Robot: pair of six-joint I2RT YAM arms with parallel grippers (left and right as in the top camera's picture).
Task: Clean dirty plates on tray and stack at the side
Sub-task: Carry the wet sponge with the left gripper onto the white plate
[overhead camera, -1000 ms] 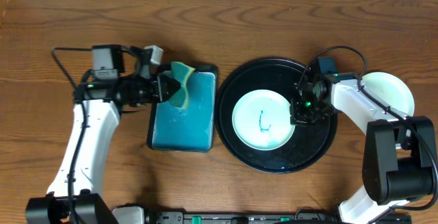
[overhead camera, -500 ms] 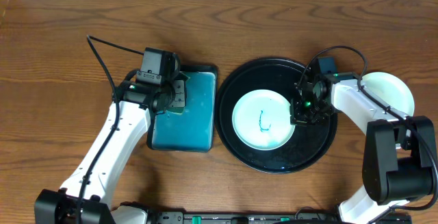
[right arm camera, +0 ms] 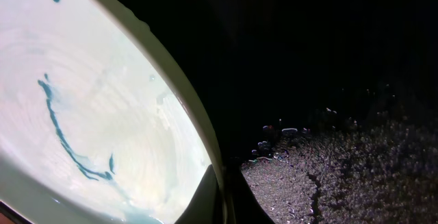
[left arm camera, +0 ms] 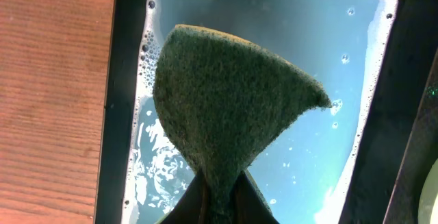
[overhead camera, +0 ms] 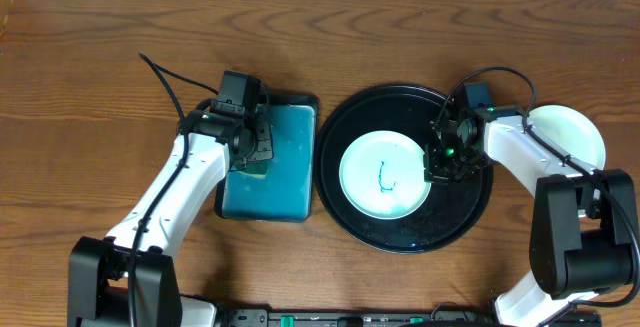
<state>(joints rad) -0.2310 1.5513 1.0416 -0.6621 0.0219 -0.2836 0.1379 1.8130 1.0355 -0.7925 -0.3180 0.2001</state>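
A pale mint plate point(overhead camera: 385, 175) with a thin teal scribble lies in the round black tray point(overhead camera: 405, 237). My right gripper point(overhead camera: 437, 162) is shut on that plate's right rim. The right wrist view shows one finger over the plate point(right arm camera: 89, 114) and one outside it above the wet tray point(right arm camera: 328, 80), right gripper point(right arm camera: 224, 196). My left gripper point(overhead camera: 255, 147) is shut on a green sponge point(left arm camera: 226, 107), pinched at its narrow end, left gripper point(left arm camera: 220, 207). The sponge hangs over soapy blue water. A second pale plate point(overhead camera: 575, 132) sits on the table at the far right, partly behind my right arm.
A rectangular black tray with blue soapy water point(overhead camera: 285, 182) stands just left of the round tray, its rim point(left arm camera: 123, 114) beside bare wooden table point(overhead camera: 400, 37). The two trays nearly touch.
My left arm has swung in over the rectangular tray and brought the sponge down toward the water. The right gripper and the plate have not moved.
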